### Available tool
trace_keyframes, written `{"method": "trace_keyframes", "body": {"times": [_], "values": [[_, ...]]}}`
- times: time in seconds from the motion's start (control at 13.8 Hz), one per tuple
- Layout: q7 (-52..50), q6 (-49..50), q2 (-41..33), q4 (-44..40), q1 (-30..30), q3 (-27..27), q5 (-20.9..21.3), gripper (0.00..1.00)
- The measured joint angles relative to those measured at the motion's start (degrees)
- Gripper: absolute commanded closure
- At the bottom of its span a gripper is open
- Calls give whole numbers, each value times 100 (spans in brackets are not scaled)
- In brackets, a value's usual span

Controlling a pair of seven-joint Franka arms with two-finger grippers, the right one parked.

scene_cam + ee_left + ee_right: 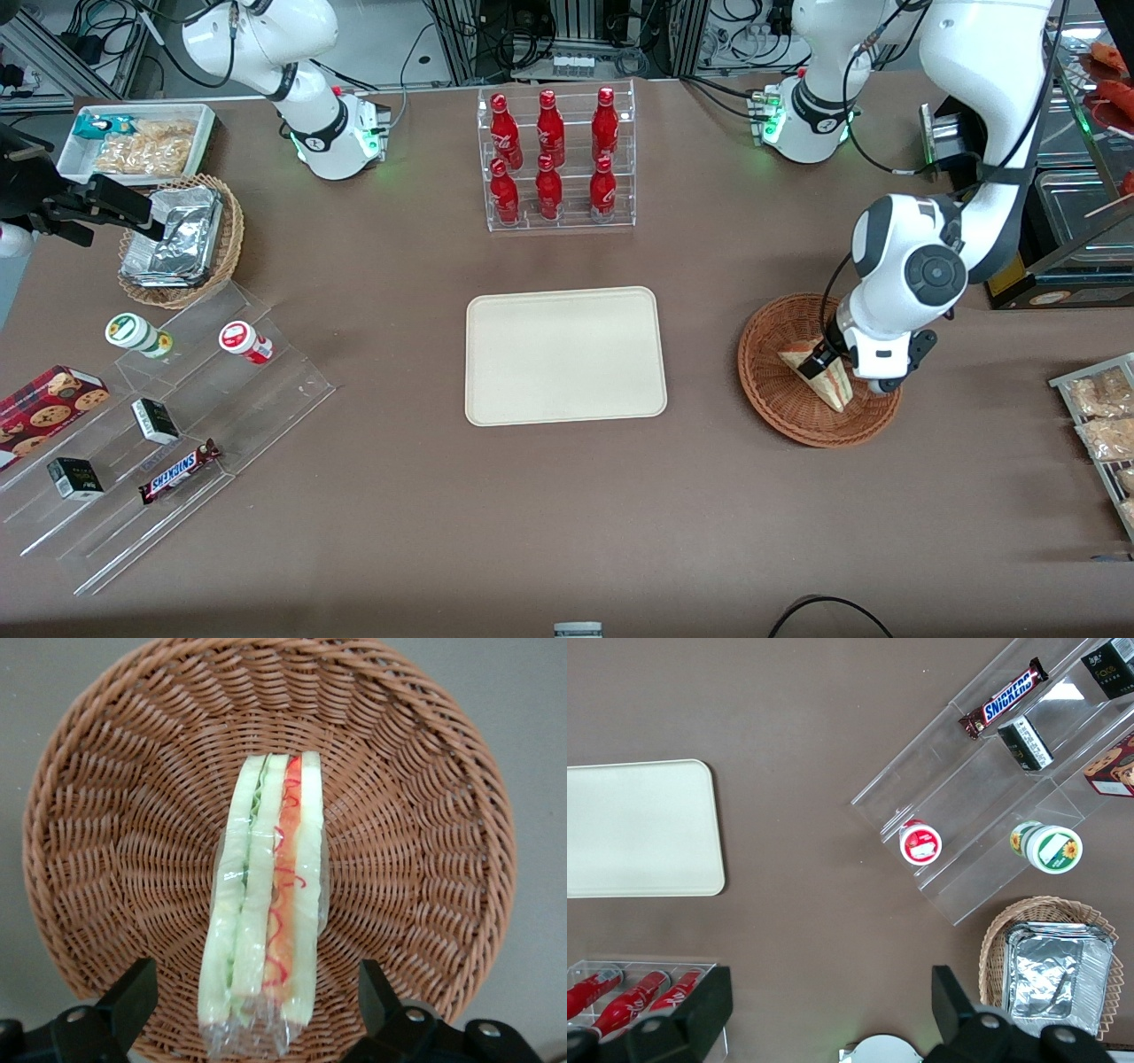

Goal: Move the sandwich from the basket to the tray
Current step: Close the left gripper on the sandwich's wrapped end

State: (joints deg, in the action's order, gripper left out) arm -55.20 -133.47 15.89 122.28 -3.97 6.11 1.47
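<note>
The sandwich (pixel 828 383) (pixel 270 895), a plastic-wrapped wedge with its red-orange and green filling edge facing up, lies in the round reddish-brown basket (pixel 769 390) (pixel 115 815). My left gripper (pixel 817 361) (pixel 255 979) hangs low over the basket and is open. Its two black fingers (pixel 133 988) straddle the wide end of the sandwich with a gap on each side, touching nothing. The cream tray (pixel 567 354) (pixel 638 828) lies bare at mid-table, beside the basket toward the parked arm's end.
A clear rack of red bottles (pixel 556 159) stands farther from the front camera than the tray. A stepped acrylic shelf (pixel 168 416) with snacks, a tan basket of foil packets (pixel 177 239) and a white bin (pixel 142 142) lie toward the parked arm's end. Bagged snacks (pixel 1099 416) sit at the working arm's end.
</note>
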Motion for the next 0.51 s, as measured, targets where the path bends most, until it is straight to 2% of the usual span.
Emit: {"method": "trace_keyframes", "body": {"times": [0.07,0.15,0.22,0.29,0.36,0.51], "values": [[-19,-1,88,-31,1,0,0,5],[-35,-1,142,-41,2,-1,0,23],[-42,-2,175,-42,4,-1,0,50],[-53,-2,195,-42,6,-2,0,69],[-58,-2,201,-42,7,-2,0,84],[-59,-1,201,-62,7,-2,0,90]]}}
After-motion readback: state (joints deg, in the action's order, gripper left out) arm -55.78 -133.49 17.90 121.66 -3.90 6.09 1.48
